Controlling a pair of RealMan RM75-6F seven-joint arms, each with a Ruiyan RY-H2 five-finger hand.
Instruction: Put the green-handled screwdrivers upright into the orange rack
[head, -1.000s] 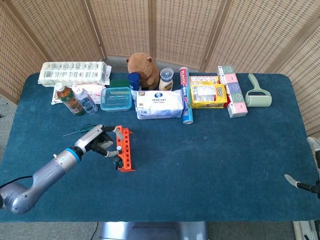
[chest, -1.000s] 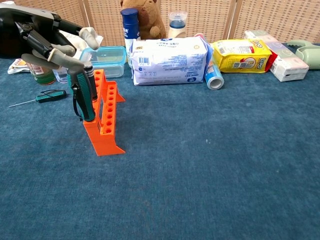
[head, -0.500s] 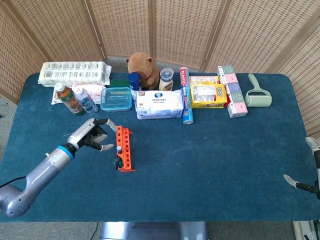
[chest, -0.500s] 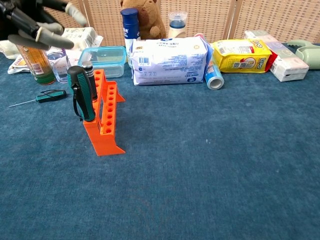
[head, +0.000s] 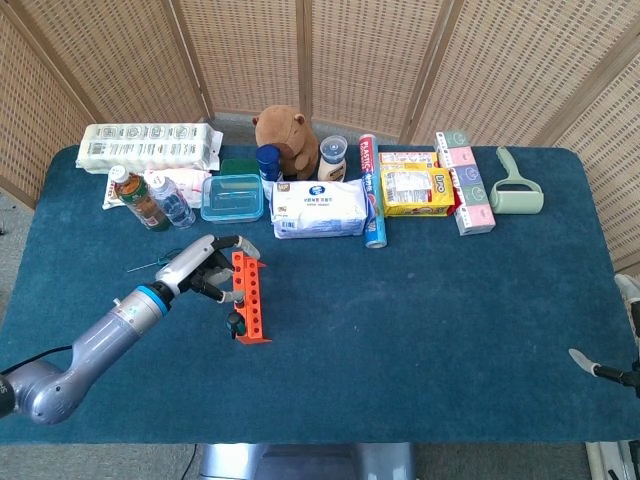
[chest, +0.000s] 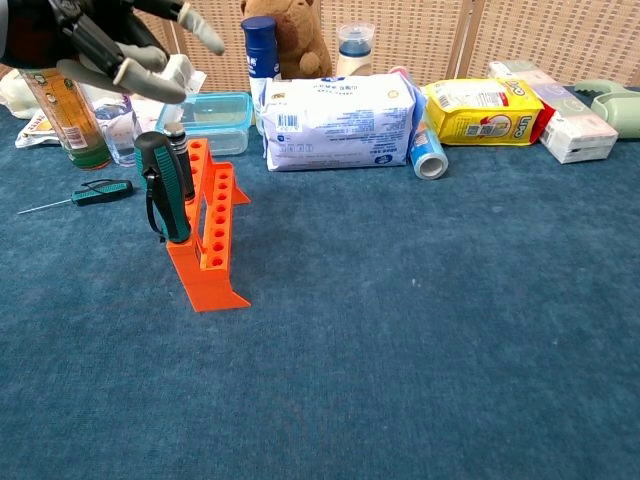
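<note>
The orange rack (head: 251, 300) (chest: 212, 235) stands left of the table's middle. A large green-and-black-handled screwdriver (chest: 164, 195) (head: 234, 322) stands upright at its near end, with a smaller black-topped one (chest: 176, 136) behind it. Another green-handled screwdriver (chest: 98, 191) (head: 152, 264) lies flat on the cloth to the rack's left. My left hand (head: 208, 268) (chest: 125, 45) hovers by the rack's far end, fingers spread, holding nothing. Only pale fingertips of my right hand (head: 592, 364) show at the table's right edge, far apart with nothing between them.
Along the back stand bottles (head: 140, 199), a clear food box (head: 232, 197), a wipes pack (head: 320, 209), a blue can (head: 373, 232), a plush toy (head: 286, 135), yellow packets (head: 418, 189) and a lint roller (head: 516, 190). Blue cloth (head: 420, 310) stretches right of the rack.
My left hand let go of the large screwdriver, leaving it upright in the rack. It pulled away to the left with fingers spread, then came back toward the rack's far end.
</note>
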